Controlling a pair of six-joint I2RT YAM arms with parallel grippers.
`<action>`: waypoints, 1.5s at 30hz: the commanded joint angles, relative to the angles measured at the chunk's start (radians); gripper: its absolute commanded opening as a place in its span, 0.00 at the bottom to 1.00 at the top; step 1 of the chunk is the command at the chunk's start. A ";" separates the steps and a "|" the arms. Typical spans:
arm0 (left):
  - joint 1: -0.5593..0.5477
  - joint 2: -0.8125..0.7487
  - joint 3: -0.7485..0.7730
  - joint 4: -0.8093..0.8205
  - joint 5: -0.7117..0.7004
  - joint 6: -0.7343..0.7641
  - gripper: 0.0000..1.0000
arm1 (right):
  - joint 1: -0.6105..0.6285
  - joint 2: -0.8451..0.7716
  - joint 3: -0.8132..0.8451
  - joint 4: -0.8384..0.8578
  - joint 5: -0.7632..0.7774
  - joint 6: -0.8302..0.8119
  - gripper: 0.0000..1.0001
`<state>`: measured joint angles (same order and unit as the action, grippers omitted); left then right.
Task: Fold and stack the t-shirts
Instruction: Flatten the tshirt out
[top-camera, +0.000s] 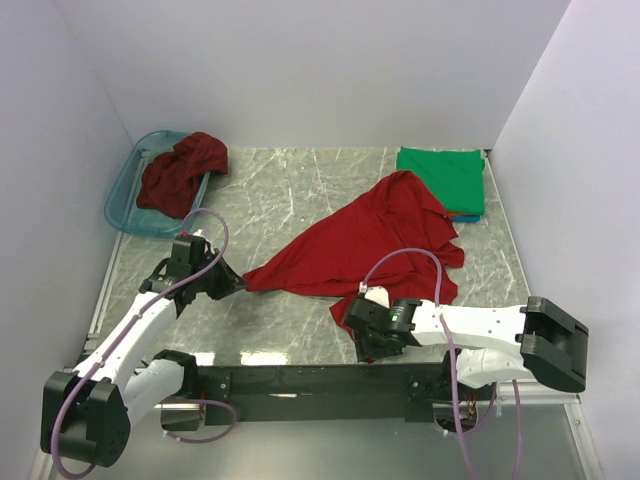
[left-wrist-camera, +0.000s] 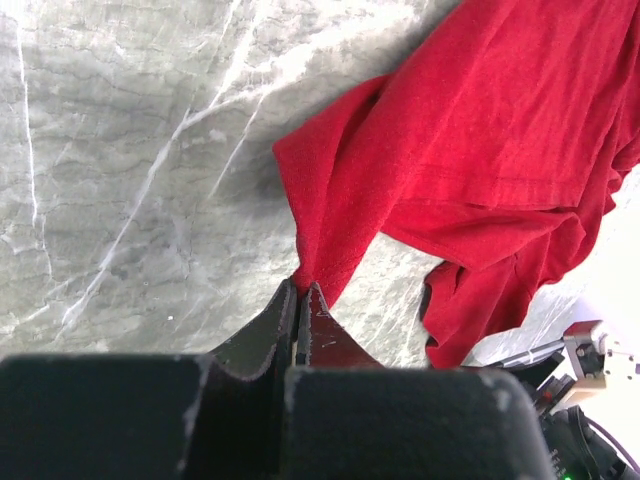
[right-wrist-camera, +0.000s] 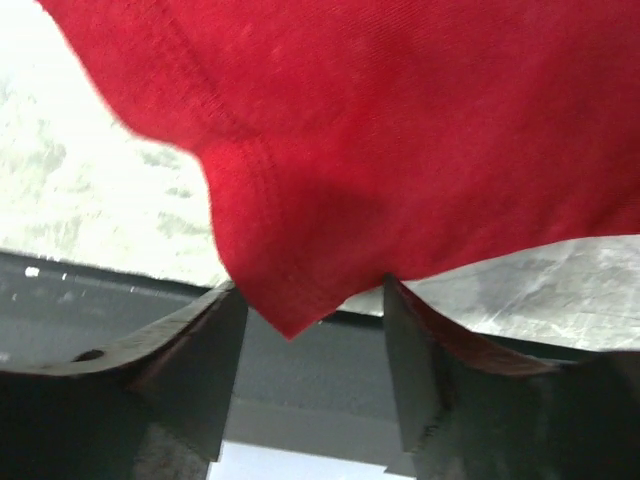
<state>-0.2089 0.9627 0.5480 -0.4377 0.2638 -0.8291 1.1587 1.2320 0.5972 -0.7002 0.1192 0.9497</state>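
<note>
A bright red t-shirt (top-camera: 370, 240) lies spread and rumpled across the middle of the table. My left gripper (top-camera: 238, 284) is shut on its left corner, and in the left wrist view (left-wrist-camera: 302, 292) the closed jaws pinch the tip of the red cloth (left-wrist-camera: 470, 130). My right gripper (top-camera: 362, 338) is open at the shirt's near corner. In the right wrist view (right-wrist-camera: 310, 300) that corner of the red shirt (right-wrist-camera: 400, 150) hangs between the spread fingers, unclamped. A darker maroon t-shirt (top-camera: 180, 172) lies crumpled in the basket. A folded green t-shirt (top-camera: 440, 176) tops a stack at the back right.
A translucent teal basket (top-camera: 122, 205) stands at the back left. Orange-red and blue cloth edges (top-camera: 463, 215) show under the green shirt. A black rail (top-camera: 300, 380) runs along the table's near edge. White walls close in the left, back and right sides.
</note>
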 joint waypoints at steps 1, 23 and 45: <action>0.000 -0.018 0.006 -0.004 -0.008 0.002 0.01 | 0.002 0.006 0.019 -0.002 0.095 0.058 0.61; 0.094 0.157 0.429 0.311 0.310 -0.169 0.01 | -0.478 -0.371 0.617 -0.258 0.510 -0.345 0.00; 0.169 -0.015 1.248 -0.196 -0.290 -0.062 0.00 | -0.508 -0.325 1.533 -0.197 0.380 -0.815 0.00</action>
<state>-0.0448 0.9810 1.6920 -0.5911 0.1062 -0.9287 0.6567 0.8944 2.0426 -0.9382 0.6205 0.2276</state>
